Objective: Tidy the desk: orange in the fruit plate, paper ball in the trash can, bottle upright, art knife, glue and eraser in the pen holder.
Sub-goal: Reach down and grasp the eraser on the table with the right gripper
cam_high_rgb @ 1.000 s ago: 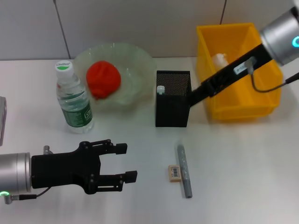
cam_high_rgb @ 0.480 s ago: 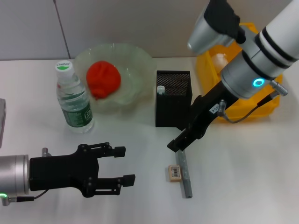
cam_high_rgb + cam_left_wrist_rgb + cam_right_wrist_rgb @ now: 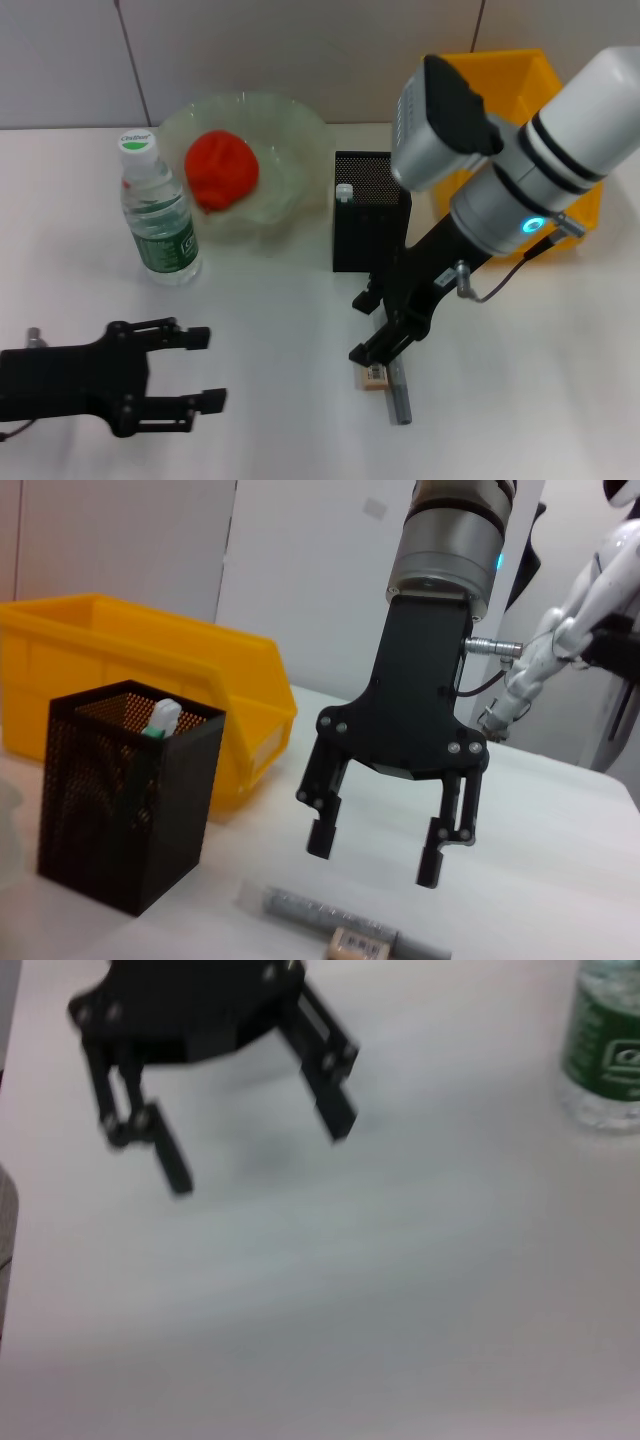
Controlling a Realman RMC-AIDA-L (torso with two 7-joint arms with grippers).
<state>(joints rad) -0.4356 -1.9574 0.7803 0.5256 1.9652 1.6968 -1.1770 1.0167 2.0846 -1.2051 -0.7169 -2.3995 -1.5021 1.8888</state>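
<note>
Left gripper [image 3: 205, 368] sits low by the near edge of the desk [image 3: 270, 330] toward its left corner, fingers spread, nothing between them; the right wrist view shows it the same way [image 3: 240, 1140], hovering over bare desk.

Eraser [image 3: 374, 375] lies flat on the desk near the front, touching or just beside a grey pen-shaped stick [image 3: 398, 392] on its right. Left wrist view shows the two side by side, eraser [image 3: 362, 945] and stick [image 3: 320, 916].

Right gripper [image 3: 366, 326] hangs directly over the eraser, fingers parted and pointing down, not touching anything; the left wrist view confirms a gap between the fingertips [image 3: 432, 865] and the stick below.

Pen holder [image 3: 369, 212] stands upright just behind the right gripper, a white-capped item inside at its left wall. The right arm crosses in front of its right side.

Bottle [image 3: 157, 214] stands upright toward the left, cap on.

Orange [image 3: 221, 170] rests in the fruit plate [image 3: 290, 130], behind the bottle and left of the pen holder.

Trash can [image 3: 500, 75] stands at the far right, largely hidden by the right arm; its contents cannot be seen.
</note>
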